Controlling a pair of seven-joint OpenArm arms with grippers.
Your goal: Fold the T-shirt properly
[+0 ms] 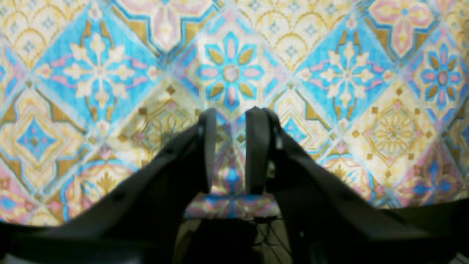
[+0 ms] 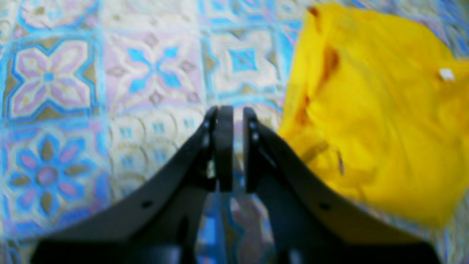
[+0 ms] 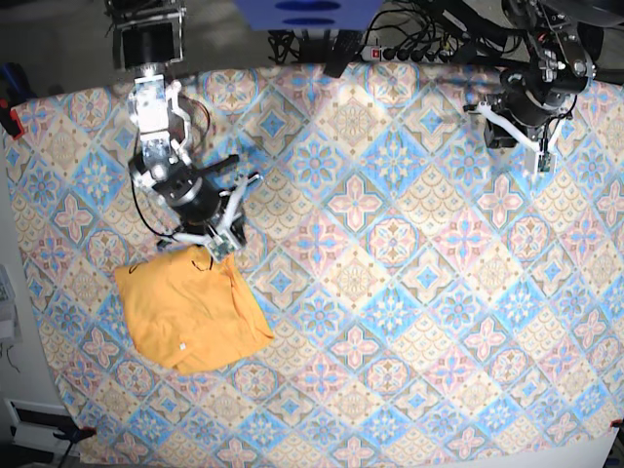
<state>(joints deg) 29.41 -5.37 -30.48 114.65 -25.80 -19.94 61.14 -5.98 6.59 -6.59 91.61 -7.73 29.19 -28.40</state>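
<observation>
The yellow-orange T-shirt (image 3: 190,310) lies bunched in a rough rectangle on the patterned tablecloth (image 3: 409,292) at the front left of the base view. It fills the right of the right wrist view (image 2: 373,110), with a small white tag (image 2: 446,74) showing. My right gripper (image 3: 222,246) hovers at the shirt's far right corner; its fingers (image 2: 224,146) stand almost together with nothing between them, just left of the fabric edge. My left gripper (image 3: 542,164) is far off at the back right, over bare cloth, its fingers (image 1: 209,146) a narrow gap apart and empty.
The tablecloth (image 1: 329,73) covers the whole table. Cables and a power strip (image 3: 390,47) run along the back edge. A blue object (image 3: 307,12) sits behind the table. The cloth's left edge (image 3: 15,195) is close to the shirt.
</observation>
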